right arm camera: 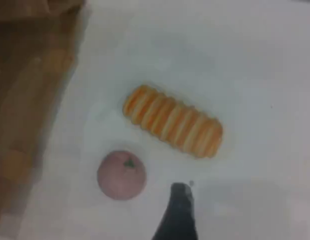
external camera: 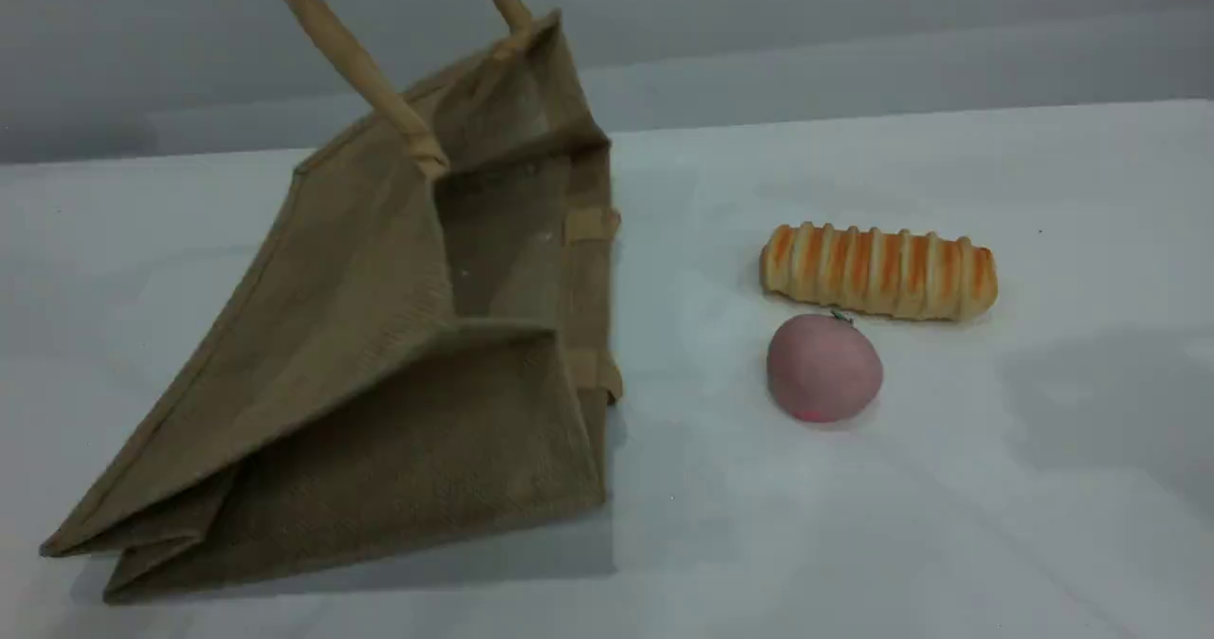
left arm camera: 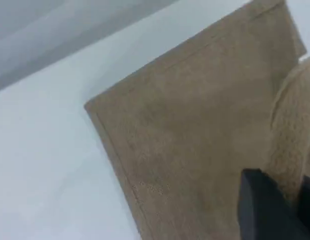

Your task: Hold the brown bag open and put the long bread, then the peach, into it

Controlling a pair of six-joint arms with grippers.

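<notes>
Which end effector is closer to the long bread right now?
Right. The right end effector hovers just beside the long bread; the left end effector is shut on the handle of the brown bag, well away from it.

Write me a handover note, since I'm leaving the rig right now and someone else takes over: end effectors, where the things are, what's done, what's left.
The left end effector is shut on the upper handle of the bag, lifting its mouth open.
The right end effector is shut and holds nothing, above the table near the peach.
The bag lies on its side, mouth facing the food.
The bread and the peach are on the table, outside the bag.
Done: bag held open.
Left: bread in, then peach.
</notes>
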